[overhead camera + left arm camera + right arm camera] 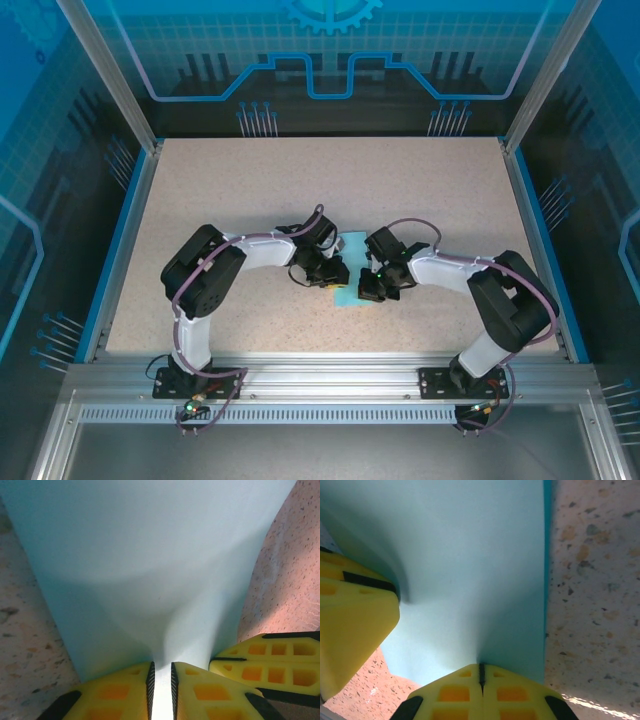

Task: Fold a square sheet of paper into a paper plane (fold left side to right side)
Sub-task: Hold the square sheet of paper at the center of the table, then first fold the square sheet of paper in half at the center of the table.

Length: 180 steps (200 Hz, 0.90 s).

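Observation:
The square sheet of paper [347, 297] is light-blue and sits at the table's middle, partly covered by the two grippers that meet over it. In the left wrist view the paper [150, 555] bows up and funnels down between the yellow fingers of my left gripper [162, 667], whose jaws stand a narrow slit apart with paper in it. The right gripper's fingers [265, 662] show beside it. In the right wrist view my right gripper [481, 666] is shut on the paper [480, 570], a crease rising from its tips. The left gripper's finger [355, 625] is close on the left.
The speckled beige table [250, 190] has blue side rails [120, 250] and transparent walls around it. An aluminium frame [320, 375] runs along the near edge, where both arm bases are bolted. The paper's right edge [547, 580] lies flat on the table.

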Each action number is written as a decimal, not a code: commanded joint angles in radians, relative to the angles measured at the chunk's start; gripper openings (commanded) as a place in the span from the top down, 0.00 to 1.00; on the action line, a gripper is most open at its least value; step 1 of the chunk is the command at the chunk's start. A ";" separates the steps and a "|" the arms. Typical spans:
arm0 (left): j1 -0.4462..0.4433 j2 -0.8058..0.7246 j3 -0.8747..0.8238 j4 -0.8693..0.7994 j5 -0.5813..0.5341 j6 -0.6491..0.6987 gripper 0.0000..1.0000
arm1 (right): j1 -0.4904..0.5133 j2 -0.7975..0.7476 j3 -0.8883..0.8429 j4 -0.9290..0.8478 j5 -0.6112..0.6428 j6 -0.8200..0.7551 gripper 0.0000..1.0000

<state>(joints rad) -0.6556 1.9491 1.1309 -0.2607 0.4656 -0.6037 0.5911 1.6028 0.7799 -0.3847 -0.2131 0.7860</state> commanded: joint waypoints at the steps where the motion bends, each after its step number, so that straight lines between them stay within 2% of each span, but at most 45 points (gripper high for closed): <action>1: -0.009 -0.041 0.038 -0.039 -0.020 -0.014 0.80 | 0.011 0.044 -0.013 -0.076 0.050 0.019 0.99; 104: 0.003 0.023 0.079 0.006 -0.058 0.028 0.84 | 0.010 0.052 -0.012 -0.119 0.076 0.006 1.00; 180: 0.025 0.029 0.012 0.106 -0.078 0.032 0.88 | 0.007 0.058 -0.016 -0.136 0.082 -0.006 1.00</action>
<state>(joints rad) -0.6430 1.9705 1.1728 -0.1967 0.4065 -0.5922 0.5911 1.6108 0.7929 -0.4080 -0.2070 0.7856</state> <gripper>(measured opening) 0.126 0.044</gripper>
